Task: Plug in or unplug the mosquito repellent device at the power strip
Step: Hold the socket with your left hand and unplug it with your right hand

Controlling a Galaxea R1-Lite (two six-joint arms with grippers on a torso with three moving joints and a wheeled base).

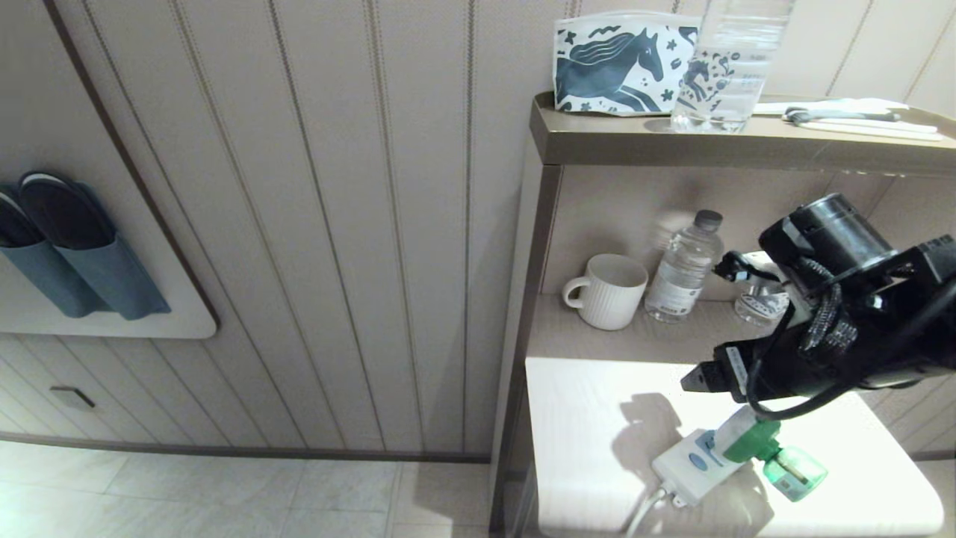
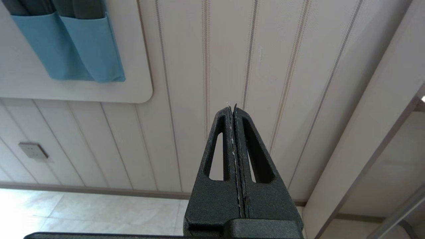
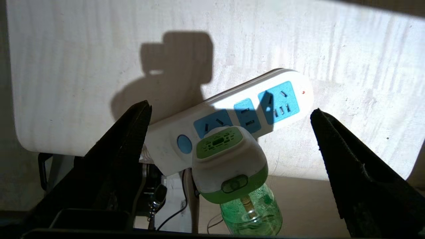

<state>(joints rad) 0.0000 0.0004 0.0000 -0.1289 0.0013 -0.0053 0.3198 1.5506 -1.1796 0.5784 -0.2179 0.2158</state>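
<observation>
On the far left of the head view two dark slippers (image 1: 52,217) sat in blue fabric pockets (image 1: 89,280) hung on the panelled wall. The left gripper (image 2: 233,108) showed only in its own wrist view, out before that wall and above the pale floor, its jaws pressed together with nothing between them. Further right stood a shelf unit whose top shelf (image 1: 620,138) carried a horse-print pouch (image 1: 620,63) and a clear water bottle (image 1: 728,67). In the niche beneath it a white ribbed mug (image 1: 609,291) stood just beside a smaller water bottle (image 1: 683,269). Below the niche the white surface (image 1: 582,418) bore the power strip (image 1: 691,463), lying at an angle near the front edge with its cord running off that edge. The mosquito repellent device (image 1: 754,444) sat plugged into the socket panel next to the strip's blue oval button (image 3: 184,144), its green bottle reaching out sideways past the strip. The right gripper (image 1: 717,321) hung directly above the device without touching it, its jaws spread wide, one finger on either side of the device in the right wrist view and well clear of it.
</observation>
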